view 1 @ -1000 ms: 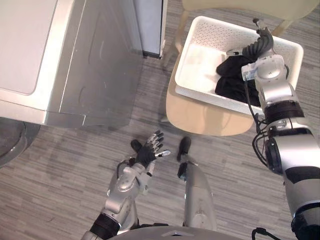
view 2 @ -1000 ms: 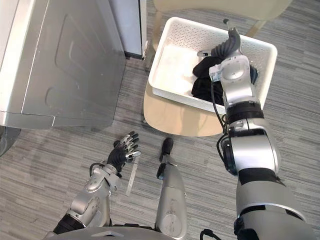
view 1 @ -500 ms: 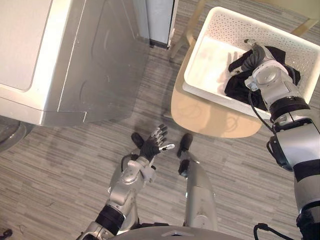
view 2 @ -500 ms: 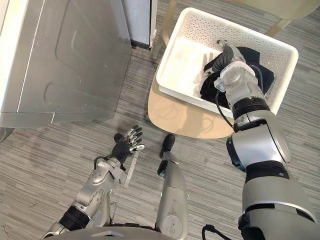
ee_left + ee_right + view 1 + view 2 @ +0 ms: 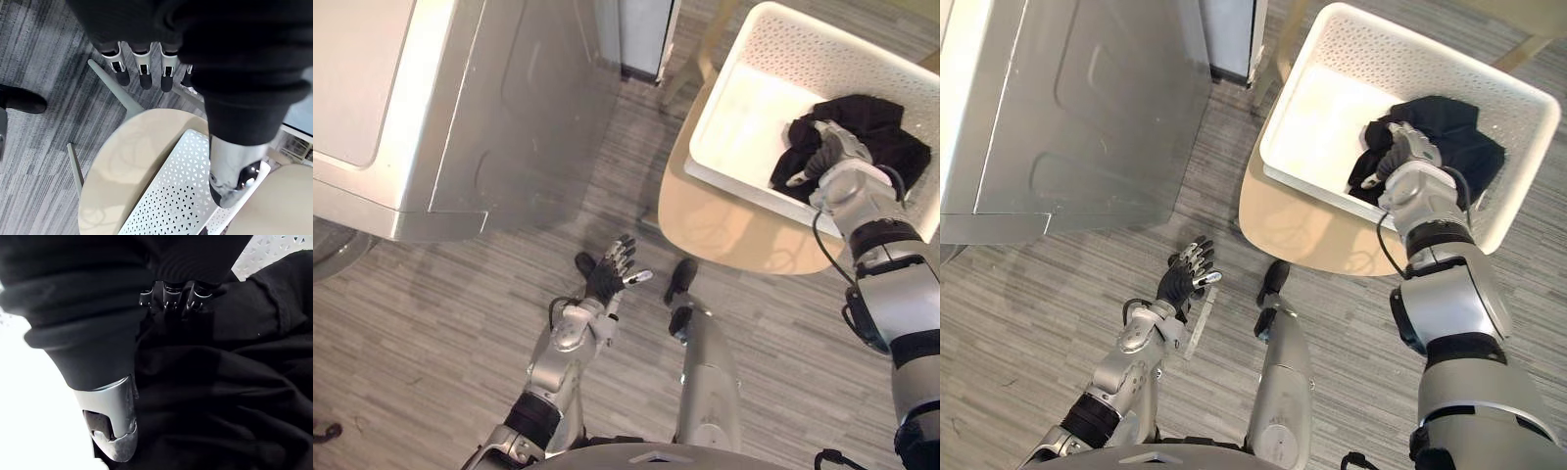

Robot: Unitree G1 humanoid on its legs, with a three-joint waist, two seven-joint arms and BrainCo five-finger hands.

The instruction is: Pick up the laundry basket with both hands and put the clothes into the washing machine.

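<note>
Right hand [image 5: 824,159] rests on soft, limp black clothes [image 5: 881,127], grip impossible to tell; left hand [image 5: 607,279] hangs open. The light, stiff laundry basket [image 5: 803,49] likely lifts best by opposite rims.

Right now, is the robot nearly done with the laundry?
Nothing is done yet: the black clothes lie in the white basket on the chair. The right hand rests on them; the left hand is open over the floor. Lifting the basket and loading the washing machine remain.
</note>
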